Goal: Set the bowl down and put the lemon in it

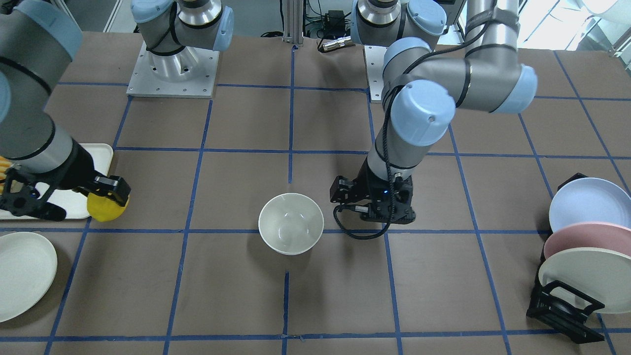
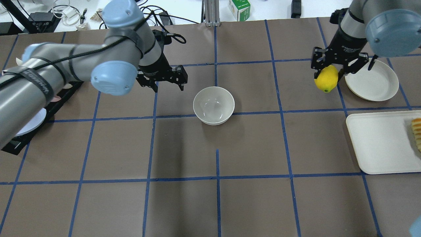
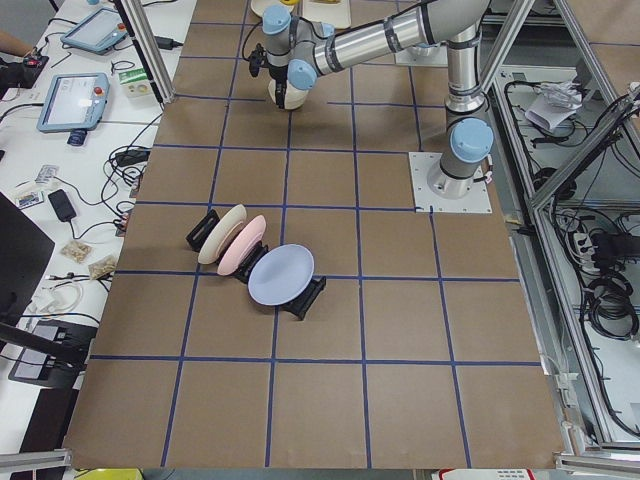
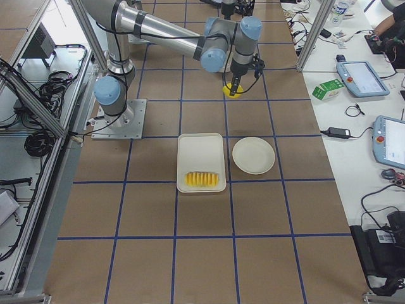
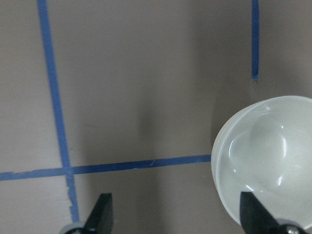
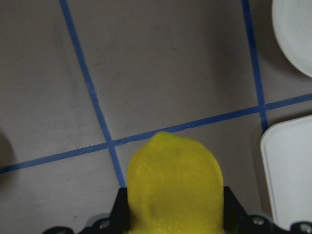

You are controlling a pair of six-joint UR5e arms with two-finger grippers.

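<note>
The cream-white bowl point(image 2: 213, 105) stands upright and empty on the brown table near its middle; it also shows in the front view point(image 1: 291, 223) and the left wrist view point(image 5: 265, 170). My left gripper point(image 2: 167, 78) is open and empty, just left of the bowl and apart from it; in the left wrist view point(image 5: 178, 214) its fingertips point(image 5: 102, 210) are spread wide. My right gripper point(image 2: 332, 74) is shut on the yellow lemon point(image 2: 326, 79) and holds it above the table, well to the right of the bowl. The lemon shows in the lower middle of the right wrist view point(image 6: 174, 183).
A flat cream-white plate point(image 2: 373, 80) lies right of the lemon. A rectangular white tray point(image 2: 381, 141) with ridged sliced food point(image 2: 417, 133) sits at the right edge. A rack of plates point(image 1: 584, 246) stands on the left arm's side.
</note>
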